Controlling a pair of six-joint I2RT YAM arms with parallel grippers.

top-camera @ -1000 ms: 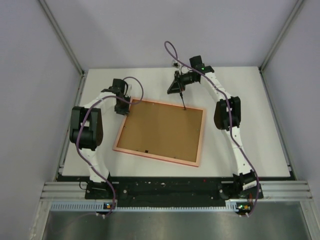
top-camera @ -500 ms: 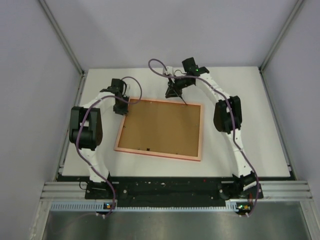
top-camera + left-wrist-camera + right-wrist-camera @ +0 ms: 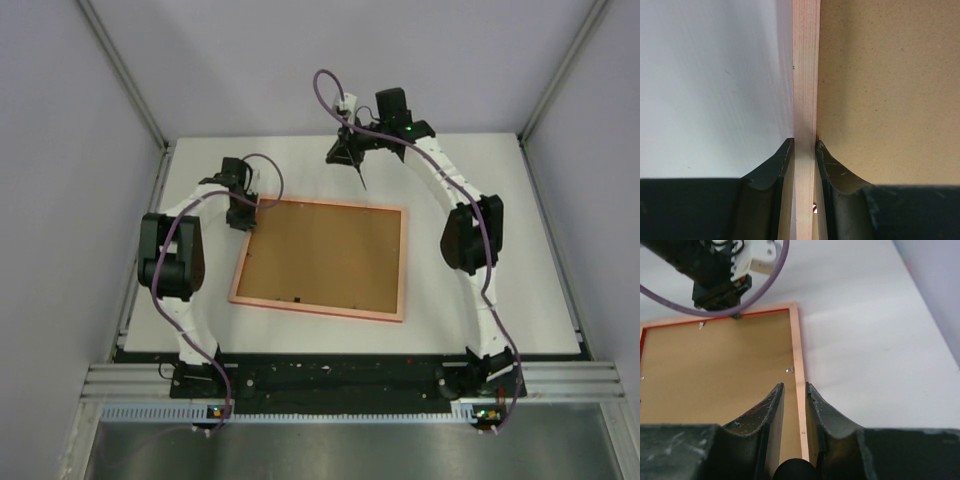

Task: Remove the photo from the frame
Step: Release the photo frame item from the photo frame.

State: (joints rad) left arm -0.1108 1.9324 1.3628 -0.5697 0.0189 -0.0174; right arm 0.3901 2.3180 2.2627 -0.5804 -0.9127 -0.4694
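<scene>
The frame (image 3: 320, 309) lies face down on the white table, its pale pinkish rim up and a brown backing board (image 3: 325, 255) filling it. The photo is hidden under that board. My left gripper (image 3: 244, 214) is shut on the rim at the frame's far left corner. In the left wrist view its fingers (image 3: 804, 145) pinch the pale rim (image 3: 806, 75) from both sides. My right gripper (image 3: 361, 180) hangs above the table just behind the frame's far edge, holding a thin dark tool. Its jaws (image 3: 794, 386) are shut on the tool, and the rim (image 3: 801, 360) shows far below.
Small metal tabs (image 3: 789, 370) hold the board inside the rim, and a thin red inner edge (image 3: 765, 313) shows along one side. The left arm's wrist and purple cable (image 3: 722, 285) sit at the frame's corner. Grey walls enclose the table (image 3: 500, 300).
My right gripper has lifted off the board's far edge and drawn back and up. The frame swung slightly, squaring up on the table. The left gripper kept its hold.
</scene>
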